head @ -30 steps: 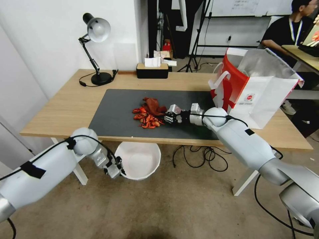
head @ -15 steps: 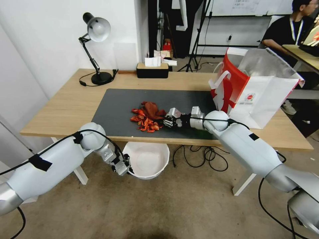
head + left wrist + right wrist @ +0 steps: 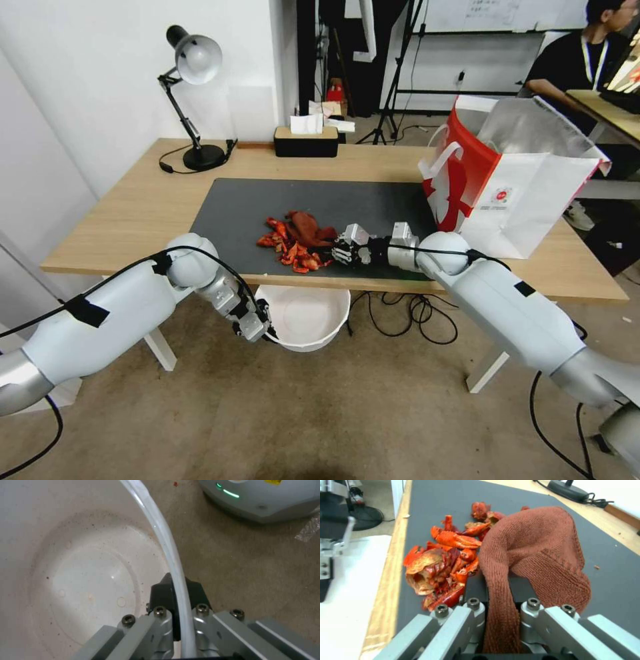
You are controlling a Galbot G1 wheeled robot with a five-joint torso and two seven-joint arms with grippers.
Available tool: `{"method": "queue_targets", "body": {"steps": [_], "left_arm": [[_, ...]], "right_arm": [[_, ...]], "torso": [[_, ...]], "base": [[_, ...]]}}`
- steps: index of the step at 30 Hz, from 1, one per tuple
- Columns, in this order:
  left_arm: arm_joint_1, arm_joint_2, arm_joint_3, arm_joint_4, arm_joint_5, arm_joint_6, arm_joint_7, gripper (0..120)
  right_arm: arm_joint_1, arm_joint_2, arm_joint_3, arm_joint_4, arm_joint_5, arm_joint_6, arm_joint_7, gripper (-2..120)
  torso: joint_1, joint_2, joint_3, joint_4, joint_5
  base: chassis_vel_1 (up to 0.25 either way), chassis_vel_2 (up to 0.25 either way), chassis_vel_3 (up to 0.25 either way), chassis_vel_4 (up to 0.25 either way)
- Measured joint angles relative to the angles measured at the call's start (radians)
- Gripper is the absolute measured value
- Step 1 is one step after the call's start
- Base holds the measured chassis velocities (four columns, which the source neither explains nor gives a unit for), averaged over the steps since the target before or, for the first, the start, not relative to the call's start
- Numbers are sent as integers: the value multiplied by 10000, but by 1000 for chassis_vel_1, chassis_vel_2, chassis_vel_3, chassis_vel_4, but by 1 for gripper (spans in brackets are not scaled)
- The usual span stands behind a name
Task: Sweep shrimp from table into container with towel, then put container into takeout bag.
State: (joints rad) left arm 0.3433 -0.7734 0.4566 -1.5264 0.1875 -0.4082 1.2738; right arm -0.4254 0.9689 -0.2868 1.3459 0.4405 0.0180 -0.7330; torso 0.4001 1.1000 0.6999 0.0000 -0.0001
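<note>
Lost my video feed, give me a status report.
Left hand shut on container rim, below table edge. Right hand shut on towel, beside shrimp pile on mat. Nothing blocking.

The dark grey rectangular mat (image 3: 267, 207) is left bare toward the desk's far edge. The near-edge path is blocked by glossy red-orange shrimp pieces (image 3: 293, 250); the right end is occupied by a tall red-and-white paper bag (image 3: 513, 187).
</note>
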Motion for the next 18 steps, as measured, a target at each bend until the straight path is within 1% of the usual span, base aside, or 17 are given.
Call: {"method": "queue_targets", "body": {"steps": [18], "left_arm": [[-53, 82, -94, 30, -47, -25, -39, 0]], "right_arm": [[-651, -383, 148, 848, 65, -92, 32, 6]], "torso": [[-2, 0, 0, 1, 0]], "base": [[0, 0, 0, 0]]}}
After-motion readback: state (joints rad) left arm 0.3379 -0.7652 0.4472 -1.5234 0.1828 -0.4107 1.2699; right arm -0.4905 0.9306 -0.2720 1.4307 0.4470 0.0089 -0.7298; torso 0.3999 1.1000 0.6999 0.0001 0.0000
